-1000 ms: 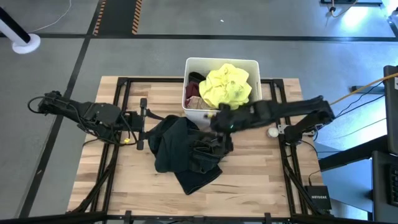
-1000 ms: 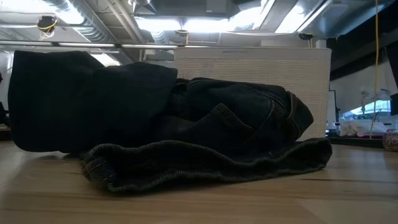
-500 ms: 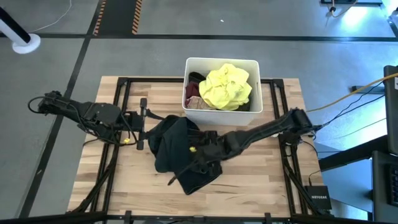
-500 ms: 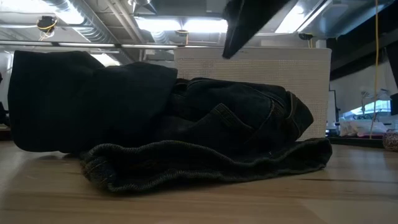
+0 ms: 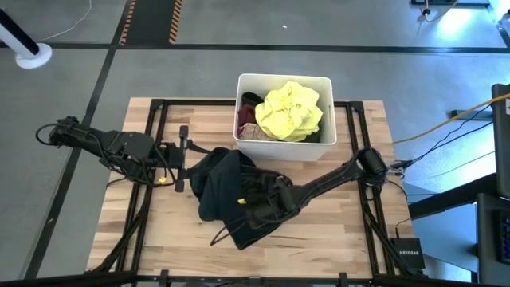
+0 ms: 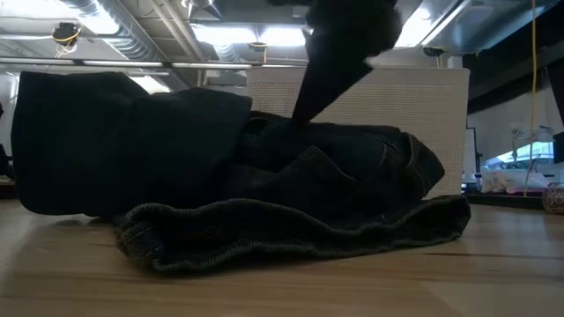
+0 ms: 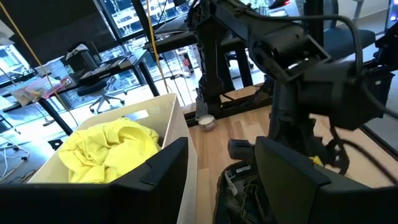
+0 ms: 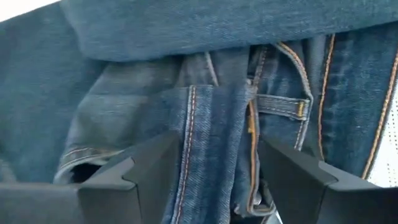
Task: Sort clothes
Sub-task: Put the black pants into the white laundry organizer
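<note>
right wrist view: right gripper (image 8: 214, 180) spread wide, straddling a denim fold of the dark jeans (image 5: 255, 203) mid-table, poised to pinch (left gripper (image 5: 182, 147) parked open near the left edge).

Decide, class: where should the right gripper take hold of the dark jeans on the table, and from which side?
Grip the bunched waistband fold of the jeans, coming down from above at a slant. The right gripper, fingers open, hangs over that raised ridge, likely the easiest pinch.
</note>
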### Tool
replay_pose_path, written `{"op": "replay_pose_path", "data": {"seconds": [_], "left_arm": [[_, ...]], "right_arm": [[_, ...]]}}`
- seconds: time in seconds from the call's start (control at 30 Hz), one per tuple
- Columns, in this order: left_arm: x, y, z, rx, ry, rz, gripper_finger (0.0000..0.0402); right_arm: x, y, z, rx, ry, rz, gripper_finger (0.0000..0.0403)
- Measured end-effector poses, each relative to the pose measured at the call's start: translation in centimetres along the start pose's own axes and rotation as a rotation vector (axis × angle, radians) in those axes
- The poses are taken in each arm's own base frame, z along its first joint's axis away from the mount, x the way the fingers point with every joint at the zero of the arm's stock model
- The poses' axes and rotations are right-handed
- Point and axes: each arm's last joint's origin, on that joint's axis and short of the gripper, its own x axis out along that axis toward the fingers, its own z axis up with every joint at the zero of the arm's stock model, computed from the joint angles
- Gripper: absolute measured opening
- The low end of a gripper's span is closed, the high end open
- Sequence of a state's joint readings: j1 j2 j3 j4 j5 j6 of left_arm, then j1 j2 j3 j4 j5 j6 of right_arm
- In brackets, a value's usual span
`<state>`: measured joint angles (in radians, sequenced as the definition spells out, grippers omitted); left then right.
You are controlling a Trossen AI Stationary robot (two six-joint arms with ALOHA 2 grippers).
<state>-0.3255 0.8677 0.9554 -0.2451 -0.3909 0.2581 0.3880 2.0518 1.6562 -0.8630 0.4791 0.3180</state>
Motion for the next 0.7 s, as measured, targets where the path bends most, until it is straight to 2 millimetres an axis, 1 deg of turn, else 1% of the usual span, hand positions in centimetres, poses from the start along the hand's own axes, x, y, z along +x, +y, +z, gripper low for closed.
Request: {"op": "replay_pose_path", "data": {"seconds": [0.13, 0.23, 0.4, 0.5, 0.6, 0.7], "left_arm": [[0.0, 0.0, 0.0, 0.0, 0.001, 0.0, 0.0182], [0.0, 0.0, 0.0, 0.0, 0.001, 0.0, 0.0182], [0.0, 0.0, 0.0, -0.009, 0.003, 0.0, 0.0182], [0.0, 0.0, -0.1, -0.016, 0.009, -0.002, 0.0182], [0.0, 0.0, -0.1, -0.016, 0.009, -0.002, 0.0182], [0.0, 0.0, -0.1, -0.015, 0.009, -0.002, 0.0182]], "right_arm": [[0.4, -0.6, 0.2, 0.033, -0.004, -0.028, 0.0238], [0.4, -0.8, 0.2, 0.027, -0.008, -0.063, 0.0241], [0.5, -1.2, 0.3, 0.031, 0.001, -0.035, 0.0264], [-0.2, -2.1, 0.6, 0.042, -0.014, -0.035, 0.0282], [-1.4, -3.7, 0.9, 0.071, -0.033, -0.047, 0.0292], [-1.5, -5.0, 1.1, 0.095, -0.018, -0.031, 0.0293]]}}
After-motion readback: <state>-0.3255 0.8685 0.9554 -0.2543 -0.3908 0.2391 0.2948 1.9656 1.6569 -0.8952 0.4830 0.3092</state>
